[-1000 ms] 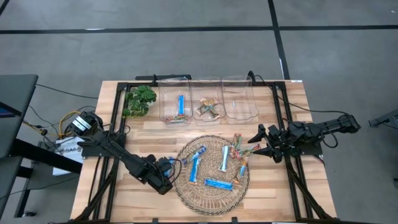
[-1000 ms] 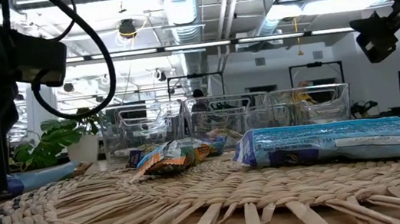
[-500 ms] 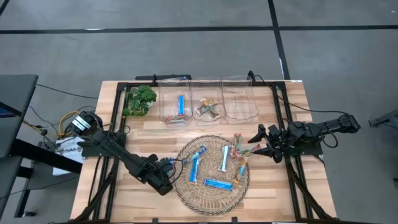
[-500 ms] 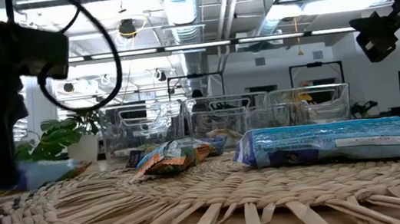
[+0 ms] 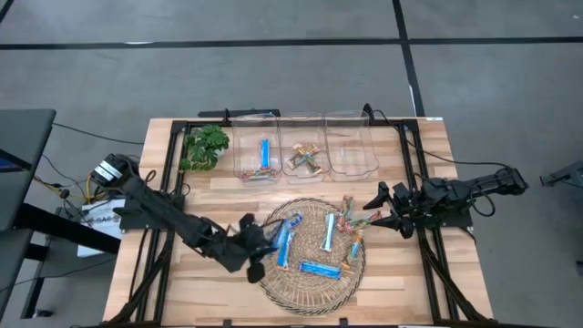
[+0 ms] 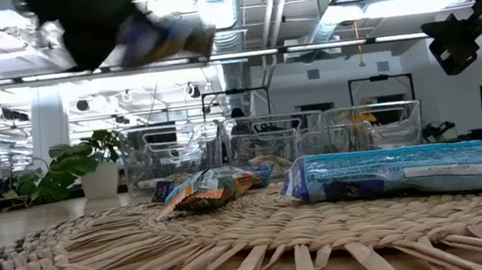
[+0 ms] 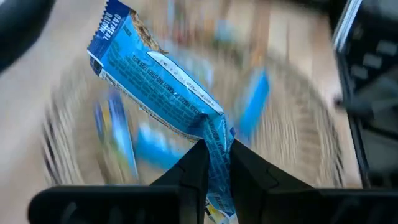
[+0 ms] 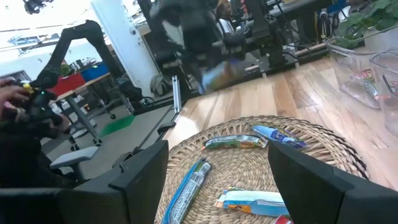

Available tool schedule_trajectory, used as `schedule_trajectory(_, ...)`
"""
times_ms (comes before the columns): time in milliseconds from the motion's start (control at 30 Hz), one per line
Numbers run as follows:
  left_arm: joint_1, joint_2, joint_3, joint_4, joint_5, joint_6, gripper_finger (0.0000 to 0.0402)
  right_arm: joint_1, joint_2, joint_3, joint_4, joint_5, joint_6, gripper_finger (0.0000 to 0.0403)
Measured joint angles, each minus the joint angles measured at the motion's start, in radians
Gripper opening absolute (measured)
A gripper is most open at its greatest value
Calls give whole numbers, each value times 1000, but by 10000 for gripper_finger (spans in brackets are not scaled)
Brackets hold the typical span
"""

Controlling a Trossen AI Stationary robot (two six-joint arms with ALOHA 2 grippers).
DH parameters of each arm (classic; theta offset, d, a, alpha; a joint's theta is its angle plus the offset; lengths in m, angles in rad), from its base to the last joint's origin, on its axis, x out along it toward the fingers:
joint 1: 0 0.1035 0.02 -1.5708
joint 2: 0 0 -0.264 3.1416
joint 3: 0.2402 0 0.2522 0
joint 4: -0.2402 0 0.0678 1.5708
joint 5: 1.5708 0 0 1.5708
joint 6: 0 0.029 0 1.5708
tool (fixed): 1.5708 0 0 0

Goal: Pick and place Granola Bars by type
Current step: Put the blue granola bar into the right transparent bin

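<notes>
Because the blue bar [image 7: 163,76] is pinched only at one end, it sticks out far beyond the jaws of my left gripper [image 7: 214,163], and I think I must carry it slowly so it does not swing or slip. The jaws are closed tight on the wrapper end; the rest of the bar hangs free in the air. From above, the left gripper [image 5: 258,248] is at the near left edge of the woven mat [image 5: 273,284], lifted off the table.

Ahead of these jaws and across the table stand three clear bins. The left bin [image 5: 256,158] already has a blue bar inside, so I judge this is the correct place. The middle bin [image 5: 303,158] has the tan and orange kind, and the third bin [image 5: 352,155] looks to have nothing in it. I would bring the bar over the left bin wall with its free end pointing down inside, then release low.

More blue bars [image 5: 329,231] lie on the mat. My right gripper [image 5: 372,215] waits at the far right side of the mat, jaws wide apart and holding nothing.
</notes>
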State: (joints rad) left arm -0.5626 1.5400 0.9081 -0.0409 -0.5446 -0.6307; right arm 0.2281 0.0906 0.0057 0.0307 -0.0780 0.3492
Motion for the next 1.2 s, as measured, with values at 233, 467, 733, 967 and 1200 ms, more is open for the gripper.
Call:
schedule_trajectory(233, 48, -3, 0, 370, -222, 443, 45, 0, 0, 0, 0, 0, 0, 271)
schedule_trajectory(467, 109, -3, 0, 459, -230, 545, 45, 0, 0, 0, 0, 0, 0, 271)
schedule_trajectory(733, 298, 2, 0, 469, -14, 558, 45, 0, 0, 0, 0, 0, 0, 271)
schedule_trajectory(967, 543, 118, 67, 583, 252, 692, 45, 0, 0, 0, 0, 0, 0, 271)
schedule_trajectory(1200, 699, 295, 329, 458, 457, 807, 45, 0, 0, 0, 0, 0, 0, 271)
